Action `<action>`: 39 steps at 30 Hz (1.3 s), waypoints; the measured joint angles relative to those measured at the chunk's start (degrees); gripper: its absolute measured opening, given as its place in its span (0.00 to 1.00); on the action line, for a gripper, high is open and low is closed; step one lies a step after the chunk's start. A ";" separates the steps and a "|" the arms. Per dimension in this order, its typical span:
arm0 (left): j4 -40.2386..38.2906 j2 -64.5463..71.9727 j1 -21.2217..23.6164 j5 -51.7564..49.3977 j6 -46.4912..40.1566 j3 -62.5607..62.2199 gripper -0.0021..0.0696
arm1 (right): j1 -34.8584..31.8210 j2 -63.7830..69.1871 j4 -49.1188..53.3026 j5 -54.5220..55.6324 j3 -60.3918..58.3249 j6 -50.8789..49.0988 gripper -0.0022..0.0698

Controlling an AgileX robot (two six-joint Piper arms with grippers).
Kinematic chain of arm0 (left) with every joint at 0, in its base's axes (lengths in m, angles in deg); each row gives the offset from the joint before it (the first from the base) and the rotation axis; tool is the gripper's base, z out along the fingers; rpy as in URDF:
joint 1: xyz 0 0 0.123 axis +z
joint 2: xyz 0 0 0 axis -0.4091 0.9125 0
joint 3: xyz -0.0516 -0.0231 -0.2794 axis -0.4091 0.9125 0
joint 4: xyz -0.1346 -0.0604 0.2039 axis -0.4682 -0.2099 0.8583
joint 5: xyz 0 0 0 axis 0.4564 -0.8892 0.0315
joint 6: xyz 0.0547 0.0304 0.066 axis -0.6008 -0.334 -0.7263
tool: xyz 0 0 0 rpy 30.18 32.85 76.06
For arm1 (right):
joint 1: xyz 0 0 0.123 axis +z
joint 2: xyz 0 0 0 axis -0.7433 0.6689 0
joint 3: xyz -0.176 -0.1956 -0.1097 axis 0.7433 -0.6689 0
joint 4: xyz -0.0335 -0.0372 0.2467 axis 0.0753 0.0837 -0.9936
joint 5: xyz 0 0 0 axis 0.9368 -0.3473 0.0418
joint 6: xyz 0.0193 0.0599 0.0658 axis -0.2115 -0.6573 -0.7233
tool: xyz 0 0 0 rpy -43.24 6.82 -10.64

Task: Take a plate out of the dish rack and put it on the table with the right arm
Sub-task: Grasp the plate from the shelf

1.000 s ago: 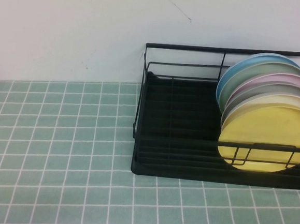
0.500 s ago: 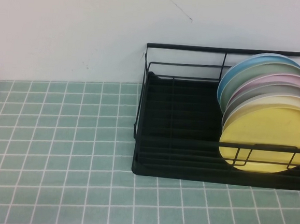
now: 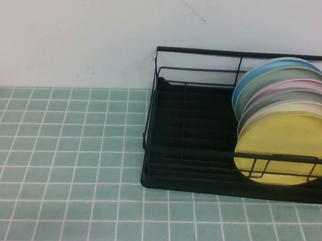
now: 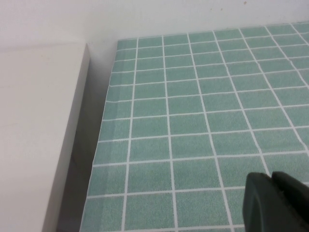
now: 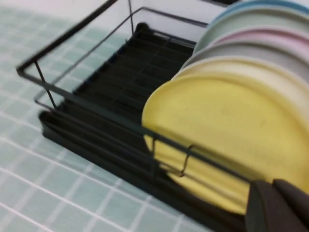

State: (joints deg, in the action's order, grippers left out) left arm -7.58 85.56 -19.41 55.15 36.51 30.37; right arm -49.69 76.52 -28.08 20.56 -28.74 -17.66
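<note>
The yellow plate (image 3: 287,147) stands on edge at the front of a row of plates in the right end of the black wire dish rack (image 3: 184,184). Neither gripper shows in the high view. In the right wrist view, my right gripper (image 5: 273,186) is shut and empty. It is still well short of the yellow plate (image 5: 231,140) and the dish rack's front rail (image 5: 96,140). My left gripper (image 4: 271,178) is shut and empty, well above the green tiled table (image 4: 193,96) near its left edge.
Behind the yellow plate stand a grey-white plate (image 3: 318,108), a pink plate (image 3: 303,87), a pale green one and a blue one (image 3: 259,72). The rack's left half holds nothing. A white block (image 4: 34,121) borders the table's left edge. Open tiles (image 3: 63,163) lie left of the rack.
</note>
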 joint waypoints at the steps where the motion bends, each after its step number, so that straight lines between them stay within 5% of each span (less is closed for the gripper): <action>1: 0.00 0.00 0.00 0.00 0.00 0.00 0.02 | 0.00 3.16 0.00 -0.63 2.51 3.33 0.03; 5: 0.00 0.00 0.00 0.00 0.00 0.00 0.02 | 0.00 13.65 0.24 -3.61 10.87 12.38 0.05; 14: 0.00 0.00 0.00 0.00 0.00 0.00 0.02 | 0.00 30.27 6.56 -8.86 23.25 23.37 0.37; 20: 0.00 0.00 0.00 0.00 0.00 0.00 0.02 | 0.00 37.15 6.57 -6.98 24.04 31.32 0.40; 39: 0.00 0.00 0.00 0.00 0.00 0.00 0.02 | 0.00 37.09 6.57 -9.35 25.00 33.10 0.40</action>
State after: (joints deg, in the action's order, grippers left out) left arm -7.58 85.56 -19.41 55.15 36.51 30.37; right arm -49.69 113.61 -21.51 11.22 -3.73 15.44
